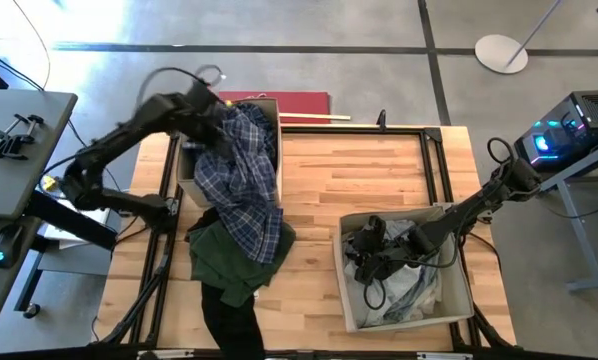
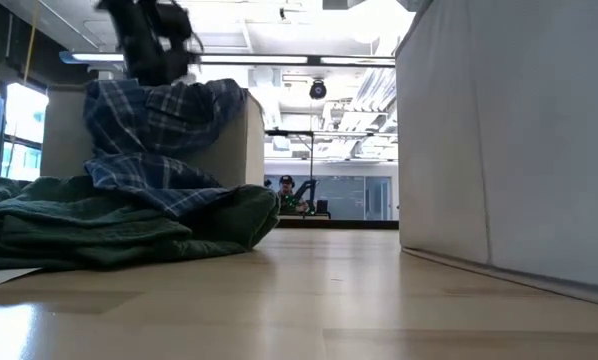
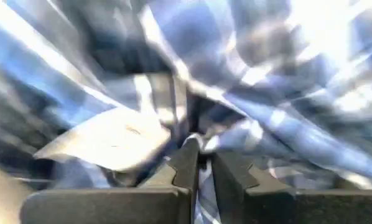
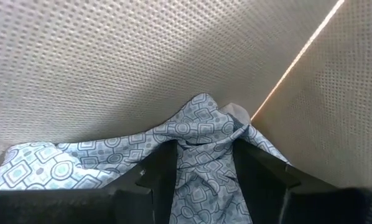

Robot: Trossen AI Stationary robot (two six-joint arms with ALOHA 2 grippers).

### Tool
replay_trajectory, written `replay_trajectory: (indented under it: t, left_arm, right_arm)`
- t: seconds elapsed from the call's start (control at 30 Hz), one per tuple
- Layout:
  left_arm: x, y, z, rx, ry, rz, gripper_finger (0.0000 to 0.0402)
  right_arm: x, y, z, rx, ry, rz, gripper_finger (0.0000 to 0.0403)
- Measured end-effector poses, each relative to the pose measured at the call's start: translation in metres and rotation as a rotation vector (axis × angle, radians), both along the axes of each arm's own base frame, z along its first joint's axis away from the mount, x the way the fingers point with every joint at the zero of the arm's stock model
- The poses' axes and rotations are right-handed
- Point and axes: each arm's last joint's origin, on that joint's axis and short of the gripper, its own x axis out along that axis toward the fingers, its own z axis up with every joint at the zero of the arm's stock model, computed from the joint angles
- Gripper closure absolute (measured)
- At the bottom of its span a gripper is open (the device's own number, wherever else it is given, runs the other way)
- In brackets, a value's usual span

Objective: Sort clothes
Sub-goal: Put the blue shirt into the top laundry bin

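The blue-and-white plaid shirt [image 1: 241, 180] hangs over the rim of the left beige box [image 1: 265, 104], its lower part trailing onto the dark green garment [image 1: 227, 258] on the tabletop [image 1: 359, 170]. The left gripper [image 3: 199, 163] has its jaws pinched on the plaid cloth above that box. The right gripper [image 4: 204, 163] is down inside the right beige box [image 1: 461, 290], jaws partly open around a pale patterned garment [image 4: 111, 163] near the box's corner.
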Motion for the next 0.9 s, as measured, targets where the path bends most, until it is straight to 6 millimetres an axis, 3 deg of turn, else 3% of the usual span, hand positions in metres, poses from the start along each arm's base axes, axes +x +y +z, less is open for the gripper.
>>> replay_trajectory:
  t: [0.2, 0.3, 0.4, 0.7, 0.9]
  left_arm:
    - [-0.024, -0.027, 0.070, 0.177, -0.182, -0.012, 0.0358]
    - [-0.033, -0.045, 0.093, 0.216, -0.287, -0.021, 0.0358]
    - [-0.035, -0.073, 0.104, 0.232, -0.368, -0.210, 0.0363]
    - [0.005, -0.156, 0.088, 0.206, -0.369, -0.704, 0.0399]
    - [0.049, -0.212, 0.045, 0.200, -0.212, -0.892, 0.0401]
  right_arm:
    - [0.000, 0.000, 0.000, 0.026, -0.006, -0.024, 0.0251]
    - [0.000, 0.000, 0.000, 0.028, -0.007, -0.025, 0.0251]
    - [0.000, 0.000, 0.000, 0.029, -0.008, -0.026, 0.0251]
    - [0.001, -0.001, 0.000, 0.022, -0.007, -0.023, 0.0251]
    - [0.001, -0.001, 0.000, 0.024, -0.010, -0.023, 0.0251]
